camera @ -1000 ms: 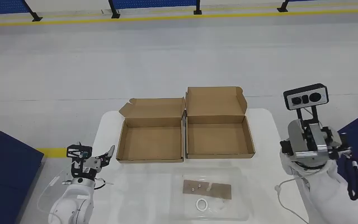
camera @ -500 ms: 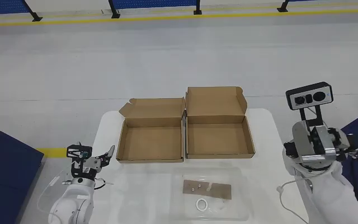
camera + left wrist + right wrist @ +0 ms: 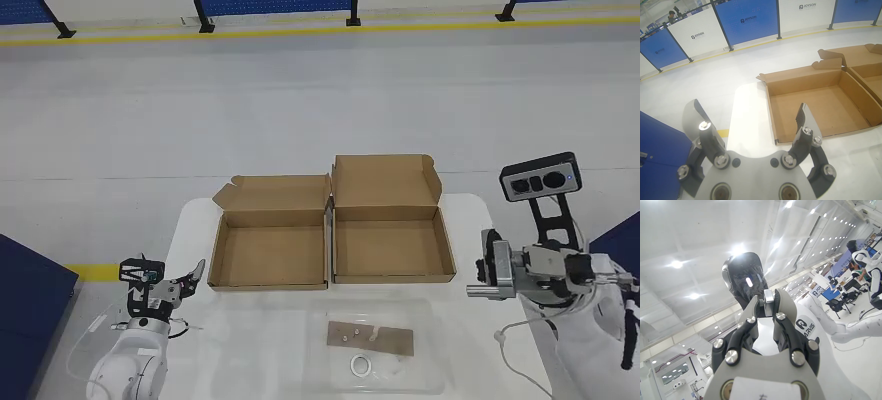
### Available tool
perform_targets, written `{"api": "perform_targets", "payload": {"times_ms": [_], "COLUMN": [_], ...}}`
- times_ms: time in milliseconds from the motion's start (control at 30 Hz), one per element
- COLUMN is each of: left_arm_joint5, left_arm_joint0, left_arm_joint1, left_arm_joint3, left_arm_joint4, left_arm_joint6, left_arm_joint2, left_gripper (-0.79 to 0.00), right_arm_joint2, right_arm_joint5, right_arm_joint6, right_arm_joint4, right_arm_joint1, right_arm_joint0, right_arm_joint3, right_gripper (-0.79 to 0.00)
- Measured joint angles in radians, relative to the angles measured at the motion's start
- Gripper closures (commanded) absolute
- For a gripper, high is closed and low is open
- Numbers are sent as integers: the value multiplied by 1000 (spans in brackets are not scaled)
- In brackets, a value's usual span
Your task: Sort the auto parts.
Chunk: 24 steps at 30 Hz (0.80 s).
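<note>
overhead plus two wrists
top and left wrist share the left box; right wrist faces up at the ceiling.

Pale floor w/ yellow line well ahead of L gripper; blue & white partition panels on black feet behind line. Beyond R gripper: white ceiling, rows of round lights; black office chair far off
</note>
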Motion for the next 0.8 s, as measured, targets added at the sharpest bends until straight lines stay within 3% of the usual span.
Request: {"api": "perform_targets", "payload": {"times_ms": [433,600,800], "left_arm_joint5": [0,0,0], "left_arm_joint0": [0,0,0], "left_arm_joint1": [0,0,0], "left_arm_joint3": [0,0,0], "left_arm_joint4": [0,0,0], "left_arm_joint6": [0,0,0], "left_arm_joint2": [0,0,0], "left_gripper": [-785,-785,-785], "right_arm_joint2": [3,45,107], "right_arm_joint5": [4,28,28], "right_arm_joint6": [-3,-15,68], "right_arm_joint4": [-4,-117,-245], "right_arm_joint1": [0,0,3], "right_arm_joint0": [0,-24,-87], "right_arm_joint3": [0,5,54], "right_gripper": [0,0,0]}}
